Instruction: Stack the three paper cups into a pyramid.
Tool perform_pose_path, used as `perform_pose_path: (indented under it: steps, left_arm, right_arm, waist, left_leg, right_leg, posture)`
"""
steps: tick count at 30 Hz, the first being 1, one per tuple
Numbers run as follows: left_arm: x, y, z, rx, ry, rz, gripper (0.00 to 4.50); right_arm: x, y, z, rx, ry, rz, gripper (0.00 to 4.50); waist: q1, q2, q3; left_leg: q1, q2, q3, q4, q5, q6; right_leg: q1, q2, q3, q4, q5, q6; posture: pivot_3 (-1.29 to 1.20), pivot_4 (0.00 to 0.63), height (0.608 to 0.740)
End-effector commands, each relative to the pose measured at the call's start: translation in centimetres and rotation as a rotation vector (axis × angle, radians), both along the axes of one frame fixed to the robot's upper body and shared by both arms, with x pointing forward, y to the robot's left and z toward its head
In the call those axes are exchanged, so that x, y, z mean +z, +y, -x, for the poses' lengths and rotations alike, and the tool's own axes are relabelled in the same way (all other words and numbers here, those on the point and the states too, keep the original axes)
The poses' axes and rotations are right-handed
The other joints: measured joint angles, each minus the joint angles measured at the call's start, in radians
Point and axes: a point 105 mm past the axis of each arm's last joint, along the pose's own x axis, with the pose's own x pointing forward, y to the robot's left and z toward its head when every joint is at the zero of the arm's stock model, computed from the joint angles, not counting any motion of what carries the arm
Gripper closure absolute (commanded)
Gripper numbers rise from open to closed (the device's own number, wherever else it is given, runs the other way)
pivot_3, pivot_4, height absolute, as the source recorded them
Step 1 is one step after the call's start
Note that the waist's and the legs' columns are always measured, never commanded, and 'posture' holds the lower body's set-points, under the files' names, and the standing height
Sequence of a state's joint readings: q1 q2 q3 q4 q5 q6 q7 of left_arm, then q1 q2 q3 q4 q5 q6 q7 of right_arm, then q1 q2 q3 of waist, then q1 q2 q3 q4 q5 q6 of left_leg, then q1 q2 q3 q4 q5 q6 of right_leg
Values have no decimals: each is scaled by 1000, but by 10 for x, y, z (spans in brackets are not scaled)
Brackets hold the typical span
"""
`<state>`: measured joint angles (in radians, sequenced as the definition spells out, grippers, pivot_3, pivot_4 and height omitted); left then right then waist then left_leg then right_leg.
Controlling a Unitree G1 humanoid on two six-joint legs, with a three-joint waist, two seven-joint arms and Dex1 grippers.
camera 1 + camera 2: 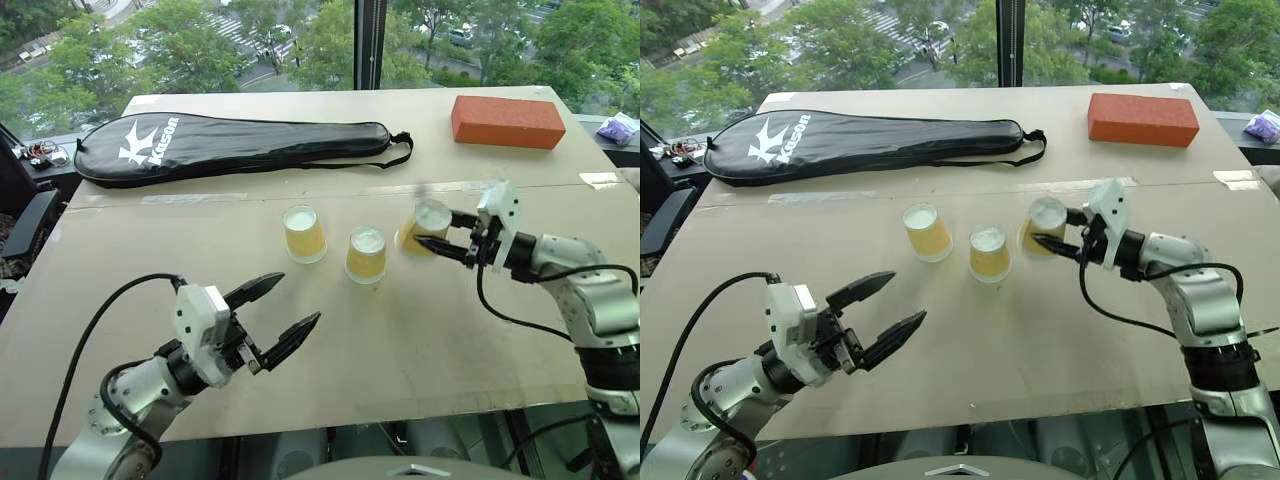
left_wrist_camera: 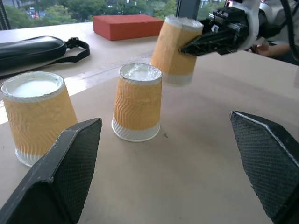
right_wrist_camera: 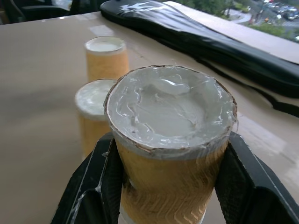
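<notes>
Three paper cups stand in a row at mid-table, all upside down with white bases up. The left cup (image 1: pixel 303 234) and the middle cup (image 1: pixel 366 255) rest on the table by themselves. My right gripper (image 1: pixel 432 228) is shut on the right cup (image 1: pixel 425 230), which is tilted, with its rim looking slightly off the table. The right wrist view shows this cup (image 3: pixel 170 140) between both fingers (image 3: pixel 96 186). My left gripper (image 1: pixel 298 298) hangs open near the table's front, short of the cups, holding nothing. No cup sits on another.
A long black racket bag (image 1: pixel 230 145) lies across the back left of the table (image 1: pixel 420 340). An orange brick (image 1: pixel 507 121) sits at the back right, with a small purple item (image 1: pixel 618 127) beyond the table's right edge. A taped seam runs behind the cups.
</notes>
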<state>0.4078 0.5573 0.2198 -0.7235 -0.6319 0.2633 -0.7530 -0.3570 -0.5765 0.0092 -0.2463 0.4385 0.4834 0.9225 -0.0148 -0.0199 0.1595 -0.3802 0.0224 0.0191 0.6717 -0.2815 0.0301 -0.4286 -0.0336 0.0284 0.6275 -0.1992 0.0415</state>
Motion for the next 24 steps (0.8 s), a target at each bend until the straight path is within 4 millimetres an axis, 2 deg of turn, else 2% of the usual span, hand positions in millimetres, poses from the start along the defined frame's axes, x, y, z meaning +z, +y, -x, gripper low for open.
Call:
perform_pose_path:
  steps: [1,7,12,18,24]
  left_arm:
    - [7,-4,5,-43,-10,17,0]
    - [15,-6,2,-34,-22,26,0]
    - [16,-8,2,-30,-18,29,0]
    - [13,-6,2,-23,-13,31,0]
    - [11,-3,2,-15,-14,26,0]
  right_arm:
    - [7,11,21,88,-17,27,2630]
    - [-1,9,33,112,19,70,2631]
    - [-8,9,33,103,27,84,2641]
    - [-26,8,26,67,17,134,2642]
    - [-31,12,12,29,-24,141,2643]
  waist:
    - [1,0,0]
    - [3,0,0]
    - [2,0,0]
    - [2,0,0]
    - [2,-1,0]
  left_leg:
    - [0,0,0,0,0,0]
    - [0,0,0,1,0,0]
    - [0,0,0,0,0,0]
    - [0,0,1,1,0,0]
    - [0,-1,1,1,0,0]
  right_leg:
    - [0,0,0,0,0,0]
    - [0,0,0,0,0,1]
    - [0,0,0,0,0,1]
    - [0,0,0,0,-1,1]
    - [0,0,0,0,0,1]
  posture:
    - [0,150,740]
    - [0,150,740]
    - [0,150,740]
    - [0,150,740]
    - [0,150,740]
